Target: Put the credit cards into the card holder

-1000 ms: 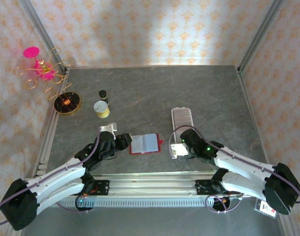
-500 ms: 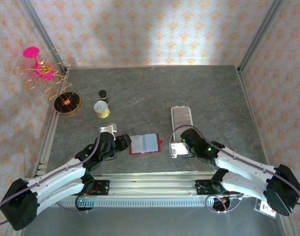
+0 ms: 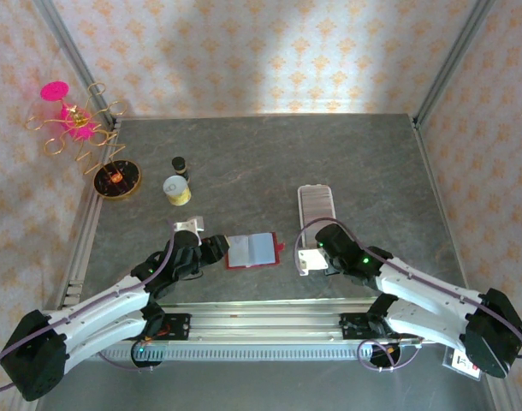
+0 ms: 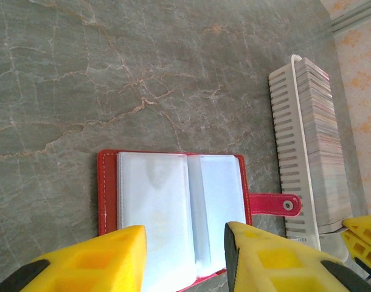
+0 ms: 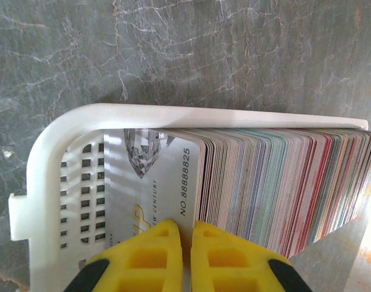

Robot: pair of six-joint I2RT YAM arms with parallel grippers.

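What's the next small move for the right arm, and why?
Probably lift the front card straight up out of the white tray: the right gripper is shut on its edge, and the card holder lies open nearby.

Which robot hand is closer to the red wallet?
Left. The left gripper is just over the wallet, at its near edge, fingers apart. The right gripper is off to the side at the tray, pinching a card.

your red card holder [image 4: 173, 213] lies flat and open, pale sleeves up. the credit cards [image 5: 277, 188] stand on edge, packed in a white tray [image 5: 64, 134] beside it.
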